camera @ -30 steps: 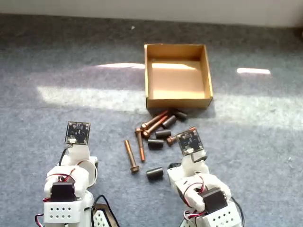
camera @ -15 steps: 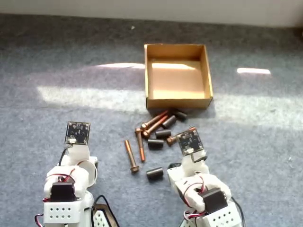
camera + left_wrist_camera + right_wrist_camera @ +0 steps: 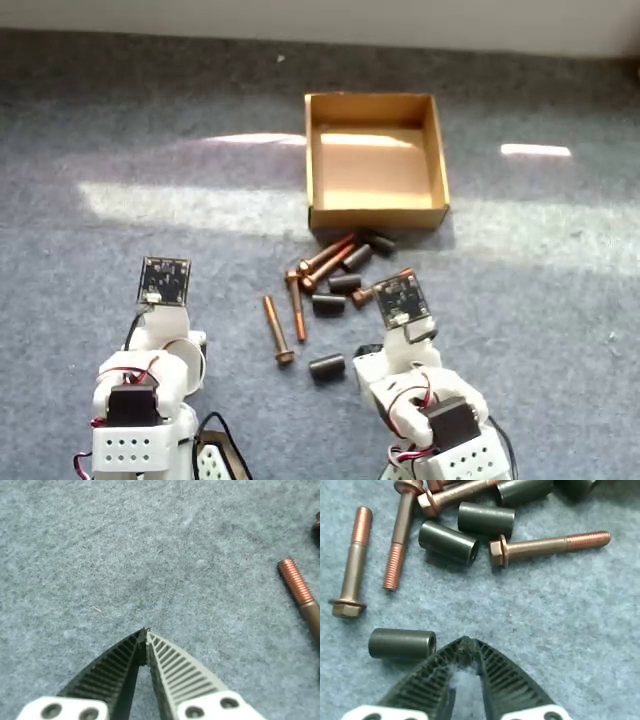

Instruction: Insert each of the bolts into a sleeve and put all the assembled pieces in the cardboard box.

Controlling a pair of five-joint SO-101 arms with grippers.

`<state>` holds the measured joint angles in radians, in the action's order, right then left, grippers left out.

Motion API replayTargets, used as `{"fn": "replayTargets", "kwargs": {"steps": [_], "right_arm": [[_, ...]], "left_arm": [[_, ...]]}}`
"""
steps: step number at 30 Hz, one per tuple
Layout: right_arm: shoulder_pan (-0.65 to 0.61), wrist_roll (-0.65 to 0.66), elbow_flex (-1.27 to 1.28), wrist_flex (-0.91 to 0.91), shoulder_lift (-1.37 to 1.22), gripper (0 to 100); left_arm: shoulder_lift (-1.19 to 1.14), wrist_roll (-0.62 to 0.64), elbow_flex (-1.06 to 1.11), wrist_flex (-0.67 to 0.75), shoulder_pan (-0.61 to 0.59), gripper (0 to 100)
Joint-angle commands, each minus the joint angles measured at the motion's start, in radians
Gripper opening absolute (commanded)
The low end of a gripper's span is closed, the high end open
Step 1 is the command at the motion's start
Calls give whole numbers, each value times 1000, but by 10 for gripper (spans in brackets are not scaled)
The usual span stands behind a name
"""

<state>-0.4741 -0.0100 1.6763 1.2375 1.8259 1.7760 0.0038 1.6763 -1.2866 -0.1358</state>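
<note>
- Pressing tip to tip with nothing between them, the ribbed fingers of the left gripper (image 3: pixel 146 632) hung over the grey carpet (image 3: pixel 125 555). The threaded end of one long copper-coloured bolt (image 3: pixel 299 591) lay off to the side.
- The right gripper (image 3: pixel 465 644) was likewise pinched closed on nothing. Its tips were just beside a lone short black cylindrical sleeve (image 3: pixel 402 643) lying on its side.
- Beyond that sleeve lay two loose bolts (image 3: pixel 352 562) roughly side by side, the nearer one with its hex head toward the arm.
- Farther on, two more sleeves (image 3: pixel 449 541) lay close together, with a third bolt (image 3: pixel 547 545) stretching away beside them, its head near the nearer sleeve's open end.
- In the high view, further bolts and sleeves formed a loose pile (image 3: pixel 340 262) past these.
- Farthest out stood the open-topped brown cardboard box (image 3: pixel 375 215), its front wall near the pile. All the pieces lay on the carpet outside it, no bolt seated in a sleeve.
</note>
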Motion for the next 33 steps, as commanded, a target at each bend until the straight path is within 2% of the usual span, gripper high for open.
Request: {"fn": "replayTargets", "kwargs": {"steps": [1,6,12,15,22,29,33], "right_arm": [[-8,-8,111,7,12,5],[7,-5,105,27,12,5],[269,-2,2,-25,12,10],[302,61,-33,-36,12,54],[414,92,-82,-107,12,128],[535,224,-193,-87,12,177],[549,259,-315,-13,10,177]], "left_arm": [[1,-15,21,-11,1,7],[1,-18,10,-3,-1,10],[2,-18,19,103,-8,11],[2,-18,12,104,-13,11],[2,-20,21,163,-93,11],[1,-272,21,183,-94,11],[1,-292,21,181,-93,11]]}}
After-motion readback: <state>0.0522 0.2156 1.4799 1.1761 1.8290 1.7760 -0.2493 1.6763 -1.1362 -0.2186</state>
